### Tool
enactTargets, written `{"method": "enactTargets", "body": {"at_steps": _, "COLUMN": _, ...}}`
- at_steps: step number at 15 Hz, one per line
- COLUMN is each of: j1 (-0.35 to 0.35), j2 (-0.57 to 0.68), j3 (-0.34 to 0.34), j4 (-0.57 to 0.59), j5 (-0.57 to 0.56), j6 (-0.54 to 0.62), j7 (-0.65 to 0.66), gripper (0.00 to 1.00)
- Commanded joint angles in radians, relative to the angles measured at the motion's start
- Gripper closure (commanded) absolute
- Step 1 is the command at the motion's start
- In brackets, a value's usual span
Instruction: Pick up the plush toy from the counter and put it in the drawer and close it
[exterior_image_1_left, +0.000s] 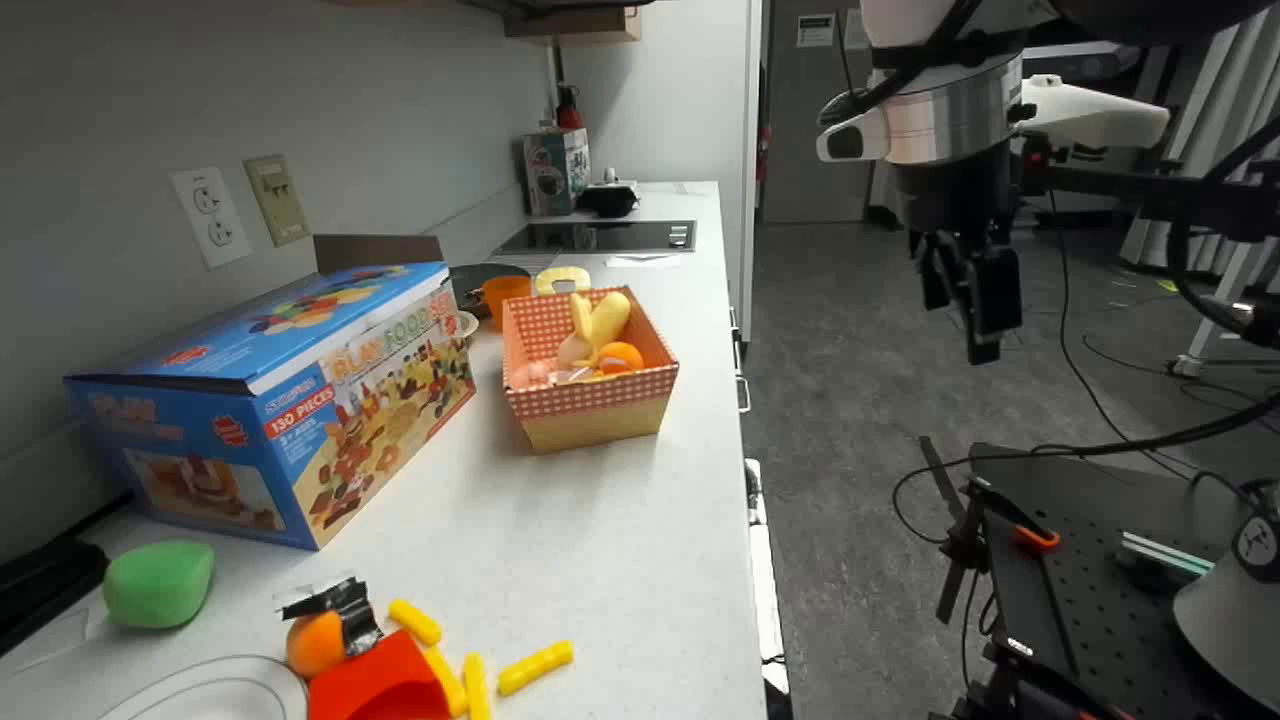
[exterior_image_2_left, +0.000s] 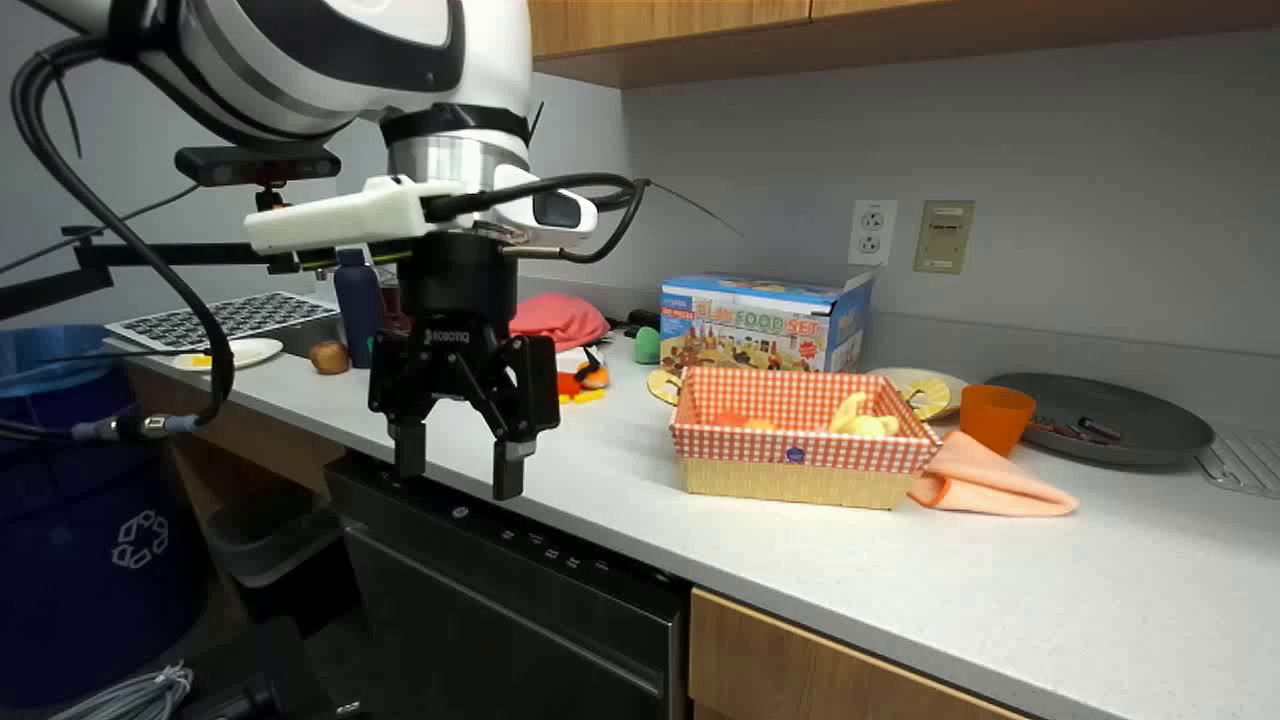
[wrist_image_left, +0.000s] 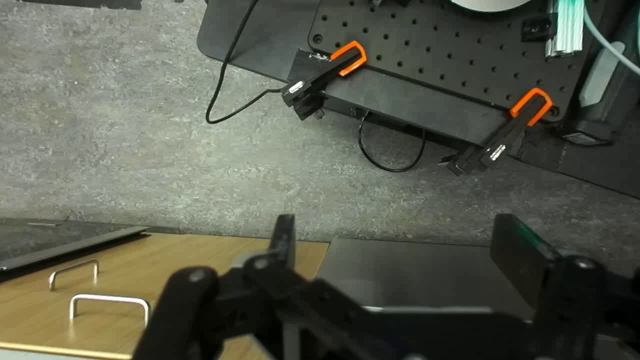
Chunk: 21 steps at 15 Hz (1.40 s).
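Hangs over the floor (wrist_image_left: 125, 130), past the edge of the desk (exterior_image_2_left: 620, 450), with end effector (exterior_image_2_left: 459, 466) spread wide and gripping nothing. As for the pale yellow plush toy (exterior_image_2_left: 866, 424), lies inside the red-checked basket (exterior_image_2_left: 790, 482) on the desk.

Matt fingers (exterior_image_2_left: 508, 470), matt mottled floor (wrist_image_left: 260, 160) beneath them, smooth counter (exterior_image_2_left: 1130, 580), wood-grained cabinet fronts (wrist_image_left: 125, 270) and shiny metal handles (wrist_image_left: 110, 298) to one side of the fingers, cloth-look lining (exterior_image_2_left: 780, 388) in a woven-look basket (exterior_image_2_left: 800, 486), smooth cardboard box (exterior_image_2_left: 740, 340)
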Motion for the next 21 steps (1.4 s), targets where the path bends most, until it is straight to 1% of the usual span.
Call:
{"method": "enactTargets", "body": {"at_steps": 1, "j1": 0.019, "j2": 0.002, "j3": -0.018, "j4": 0.002, "j5": -0.008, "j6": -0.005, "j7": 0.008, "gripper": 0.0}}
{"method": "enactTargets", "body": {"at_steps": 13, "j1": 0.019, "j2": 0.002, "j3": -0.018, "j4": 0.002, "j5": -0.008, "j6": -0.005, "j7": 0.008, "gripper": 0.0}}
{"method": "enactTargets", "body": {"at_steps": 15, "j1": 0.003, "j2": -0.023, "j3": -0.061, "j4": -0.014, "j5": 0.006, "j6": 0.03, "j7": -0.016, "gripper": 0.0}}
{"method": "enactTargets", "body": {"at_steps": 18, "j1": -0.045, "j2": -0.031, "j3": -0.155, "j4": -0.037, "j5": 0.002, "j6": 0.094, "j7": -0.047, "gripper": 0.0}}
{"method": "enactTargets", "body": {"at_steps": 21, "j1": -0.094, "j2": 0.012, "j3": -0.255, "j4": -0.041, "j5": -0.007, "j6": 0.181, "j7": -0.118, "gripper": 0.0}}
